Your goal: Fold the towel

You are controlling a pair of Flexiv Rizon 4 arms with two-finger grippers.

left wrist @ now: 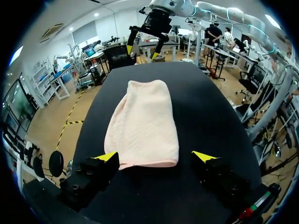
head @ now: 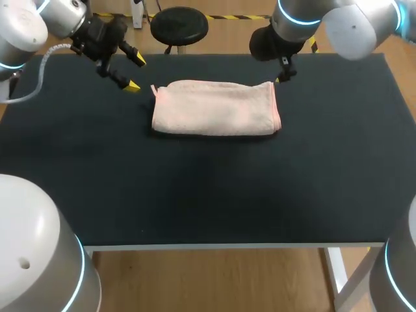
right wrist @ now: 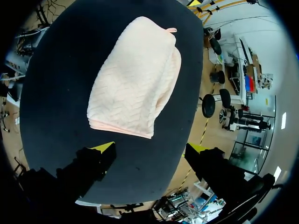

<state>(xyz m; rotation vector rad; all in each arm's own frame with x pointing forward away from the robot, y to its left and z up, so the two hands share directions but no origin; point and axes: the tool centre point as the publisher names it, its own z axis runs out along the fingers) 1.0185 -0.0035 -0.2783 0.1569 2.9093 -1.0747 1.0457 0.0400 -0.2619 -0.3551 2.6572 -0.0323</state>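
One pale pink towel (head: 214,107) lies flat on the black desk (head: 208,195), toward the far side and about in the middle between your two arms. It is already doubled into a thick band, and you see the layered edges at its right short end. Its long axis runs across the desk, from the left arm's side to the right arm's side.

At the left short end you have the left pincer (head: 133,73), just beside the towel and not touching it. Its two fingers stand wide apart and hold nothing. In the left wrist view the short end lies directly ahead, between the two yellow tips.

At the other end, the right pincer (right wrist: 149,147) is near the far right corner, also wide and empty. The towel lies ahead of it, apart from the tips.

Each arm is therefore close to its own short end. In my judgement, the next fold must go along this long axis.
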